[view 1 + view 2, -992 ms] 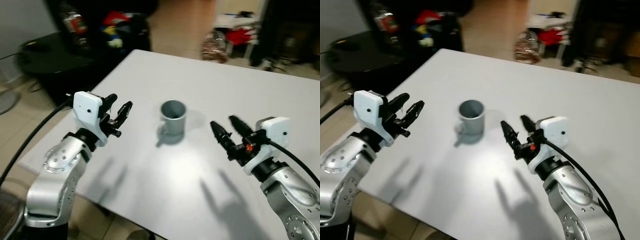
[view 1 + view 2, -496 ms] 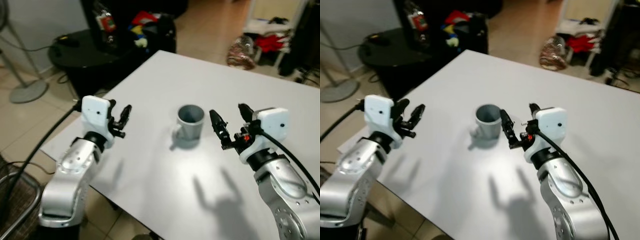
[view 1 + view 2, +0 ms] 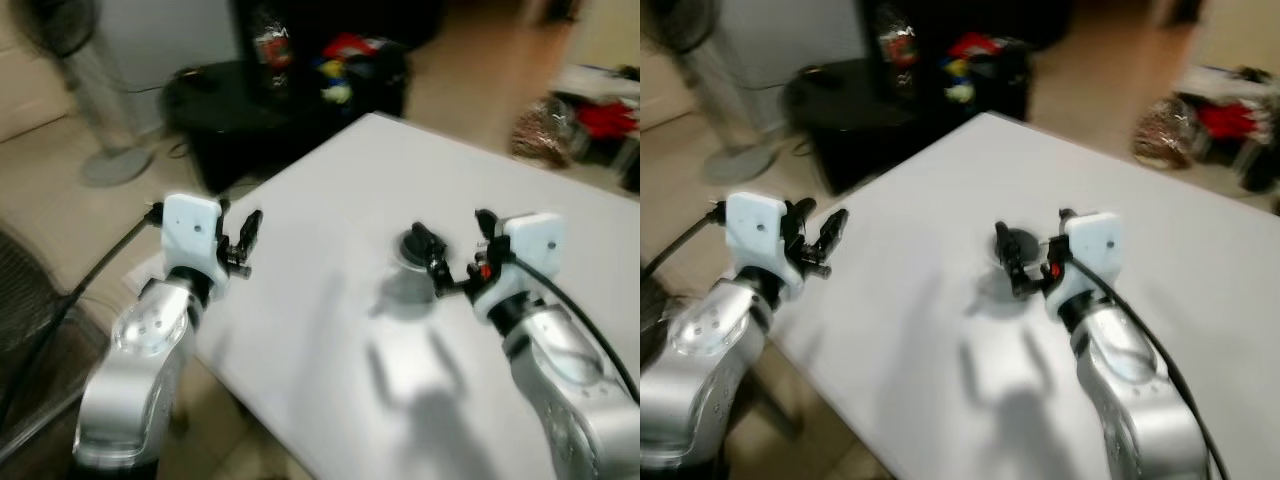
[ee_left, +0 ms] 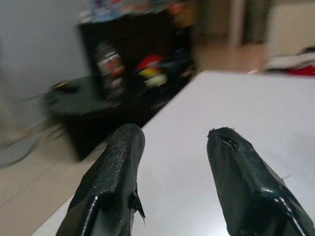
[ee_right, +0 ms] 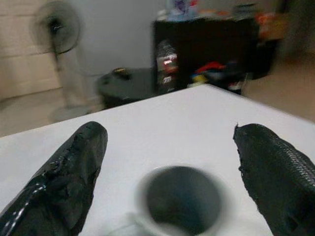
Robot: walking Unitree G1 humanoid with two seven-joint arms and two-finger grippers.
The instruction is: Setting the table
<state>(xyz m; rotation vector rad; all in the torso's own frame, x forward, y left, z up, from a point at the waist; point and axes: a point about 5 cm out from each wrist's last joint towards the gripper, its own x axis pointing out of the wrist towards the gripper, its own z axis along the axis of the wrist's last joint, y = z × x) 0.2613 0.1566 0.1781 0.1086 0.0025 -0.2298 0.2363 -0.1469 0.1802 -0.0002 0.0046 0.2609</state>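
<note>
Nearest of all, the two silver arms reach forward over the near edge of a white table (image 3: 330, 330), and the head views are blurred. On the robot's left, the left gripper (image 3: 247, 240) hangs above the table's near left corner with its two black fingers spread, nothing between them; its wrist view looks out between the fingers (image 4: 115, 182) across bare tabletop. On the right, the right gripper (image 3: 458, 250) is held over the middle of the table with its fingers wide apart, and the grey mug (image 5: 179, 201) stands upright on the table just ahead of the fingertips, one finger (image 5: 69, 172) to either side of it, none touching it. The mug is plain, smooth and round, with a dark hollow inside and a small handle at its lower side in the wrist view; from the head it is partly hidden behind the near black finger. Beyond the table's far left corner stands a low black round table (image 3: 225, 100), a dark shelf with colourful clutter (image 3: 340, 60) behind it, and a standing fan (image 5: 61, 49) on the tiled floor further left.
</note>
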